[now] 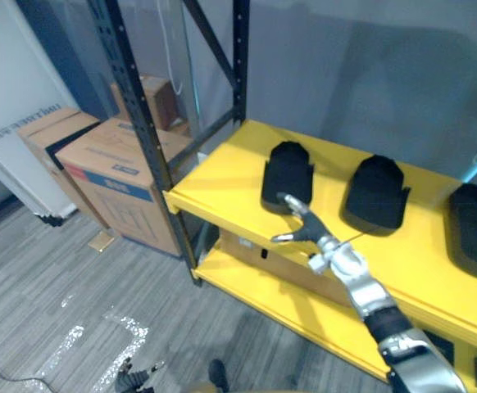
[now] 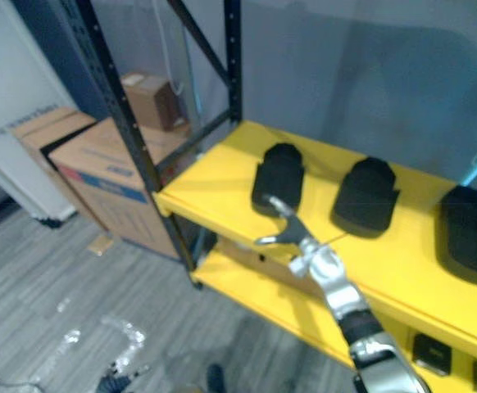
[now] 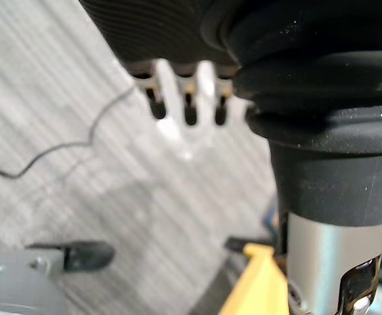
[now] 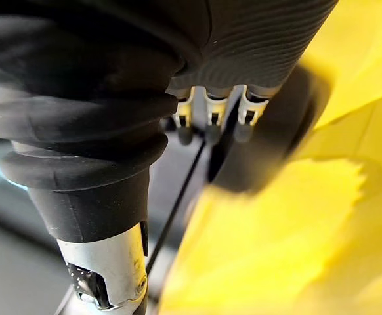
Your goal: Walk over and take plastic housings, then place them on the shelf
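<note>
Grey striped floor [image 1: 42, 286] is seen in front of a grey wall [image 1: 370, 74], against which a rack with black perforated uprights [image 1: 136, 115] and yellow boards is set. Three black plastic housings are laid in a row on the upper yellow shelf [image 1: 222, 176], each apart from the next: the left housing [image 1: 288, 172] near the rack's left end, the middle housing [image 1: 376, 192] beside it, and the right housing [image 1: 476, 225] at the edge of the view. The right hand [image 1: 306, 229] is reached out from the lower right over the front edge of the upper shelf, with its fingers straight and spread and the thumb held apart; nothing is grasped in it. One fingertip is seen at the near edge of the left housing, though whether it is touched cannot be told. In the right wrist view the straight fingers [image 4: 211, 111] are seen against a dark housing and the yellow board. The left hand [image 3: 188, 98] is hung over the floor, its fingers relaxed and nothing held in them. A lower yellow shelf [image 1: 247, 278] is seen beneath, with a brown carton [image 1: 271, 260] on it. To the left of the rack, large cardboard boxes [image 1: 111, 176] are stood on the floor, a smaller box [image 1: 152, 98] behind them and a white panel [image 1: 9, 106] beside them.
</note>
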